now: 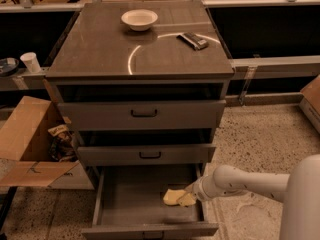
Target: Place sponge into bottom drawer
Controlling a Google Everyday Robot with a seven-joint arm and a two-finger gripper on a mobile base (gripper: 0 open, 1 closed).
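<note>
The pale yellow sponge [175, 197] lies low inside the open bottom drawer [125, 196], at its right side near the front. My gripper [189, 196] reaches in from the right over the drawer's right wall, its tip against the sponge's right end. The white arm runs off to the lower right. The drawer's grey floor shows to the left of the sponge.
A white bowl [139, 19] and a dark flat packet [193, 40] lie on the cabinet top. The two upper drawers [144, 115] are partly open. An open cardboard box [30, 139] stands on the floor at the left. A paper cup [31, 62] stands on a shelf behind it.
</note>
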